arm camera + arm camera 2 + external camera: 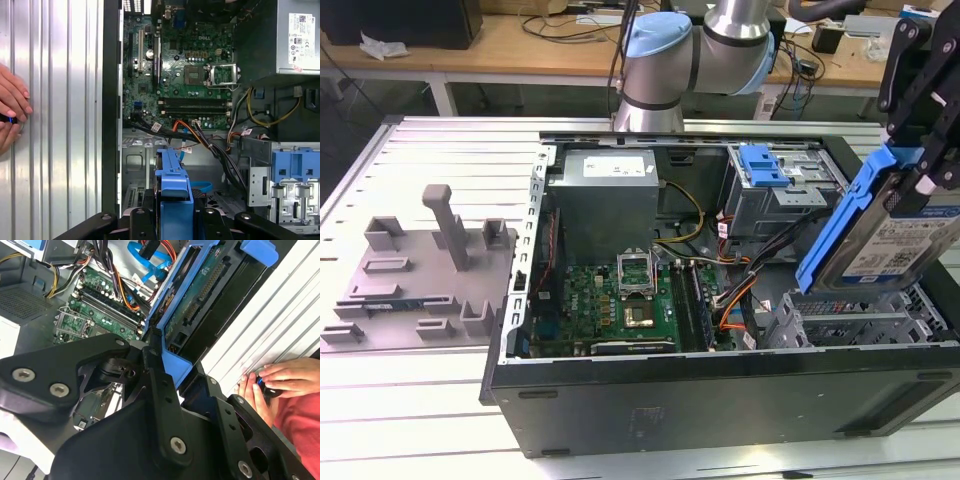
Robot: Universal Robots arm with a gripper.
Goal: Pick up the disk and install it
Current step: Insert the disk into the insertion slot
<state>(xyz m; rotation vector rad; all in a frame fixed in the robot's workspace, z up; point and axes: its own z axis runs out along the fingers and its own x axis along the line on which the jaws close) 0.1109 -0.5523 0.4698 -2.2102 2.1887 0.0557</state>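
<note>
gripper (918, 172) clamped on the disk (890, 240) by its blue frame (840, 225) | disk tilted, aloft over the drive cage (855, 325) at the exterior view's right | judgement — level it, keep clear of the cables (745, 298)

Exterior view: off the arm, raised, slanting down into the open computer case (720, 395) at middle range. The pincer (918, 175), clamped on the disk (880, 240), is at the exterior view's right.

First wrist view: close behind the pincer (175, 222), looking along the disk (174, 185) into the case.

Second wrist view: closer yet, tilted, pincer (172, 367) links in front.

All three share the circuit board (620, 300) beyond the pincer.

Both wrist views share a hand (12, 110) on the ribbed table (60, 100) outside the case.
</note>
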